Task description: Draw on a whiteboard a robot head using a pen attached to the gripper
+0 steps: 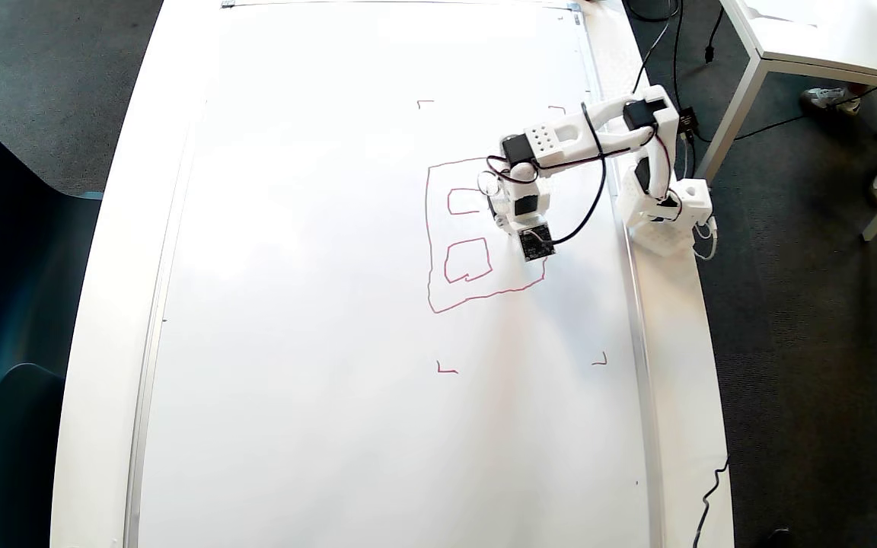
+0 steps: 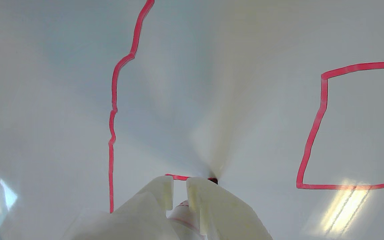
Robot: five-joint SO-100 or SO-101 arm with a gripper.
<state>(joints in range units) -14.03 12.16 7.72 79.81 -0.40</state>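
The whiteboard (image 1: 317, 266) fills most of the overhead view. On it is the robot head (image 1: 428, 228): a wobbly red rectangle with two small squares showing inside, the upper one partly covered by the arm. My gripper (image 1: 498, 207) hangs over the upper right part of the rectangle. In the wrist view my gripper (image 2: 179, 181) is shut on the pen (image 2: 184, 213), a white barrel with a pink ring. The pen's dark tip touches the whiteboard (image 2: 45, 100) at the end of a short red stroke (image 2: 177, 176). The rectangle's outline (image 2: 112, 100) runs on the left, a drawn square (image 2: 323, 100) on the right.
The arm's base (image 1: 667, 213) stands at the board's right edge, with black cables behind it. Tiny red corner marks (image 1: 446, 370) frame the drawing area. A small white side table (image 1: 827, 38) and a person's shoes (image 1: 827, 97) are at top right. A dark chair (image 1: 4, 266) is on the left.
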